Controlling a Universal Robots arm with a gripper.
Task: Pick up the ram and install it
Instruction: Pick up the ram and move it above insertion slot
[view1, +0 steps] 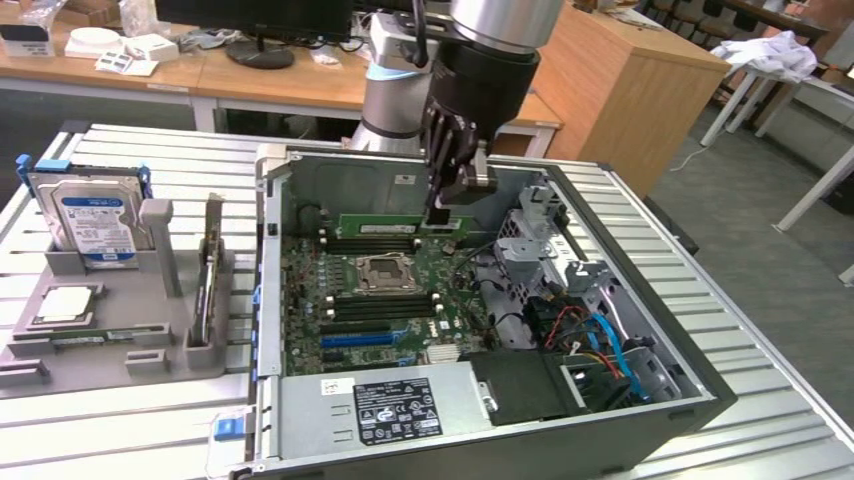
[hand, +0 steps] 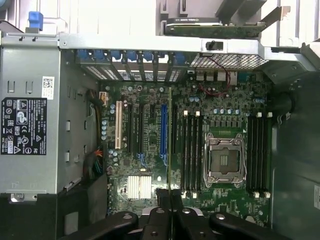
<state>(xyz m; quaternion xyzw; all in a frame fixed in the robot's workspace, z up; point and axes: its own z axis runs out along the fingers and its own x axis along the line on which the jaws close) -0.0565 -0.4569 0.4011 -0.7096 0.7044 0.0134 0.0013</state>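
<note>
Over the motherboard (view1: 387, 300) and near the CPU socket (view1: 384, 270), the hand (view1: 441, 208) was clamped shut on the ram (view1: 395, 228), gripping the green stick by its upper edge near one end, apparently so that the contact edge was left free and pointing down at the board. The stick hung clear of the board and was not seated in anything. In the wrist view it showed edge-on as a thin line (hand: 170, 140) running out from between the fingers (hand: 159, 215), parallel to the black memory slots (hand: 191, 150) flanking the socket (hand: 225, 160). That lengthwise alignment looked chosen to match a slot. From these angles I could not tell which bank of slots beside the socket it hung over. All the slots looked empty. A hard drive (view1: 88, 215) stood in a gray fixture (view1: 107, 335) on the tabletop (view1: 120, 420), well apart from the socket and outside the case (view1: 667, 420)
</note>
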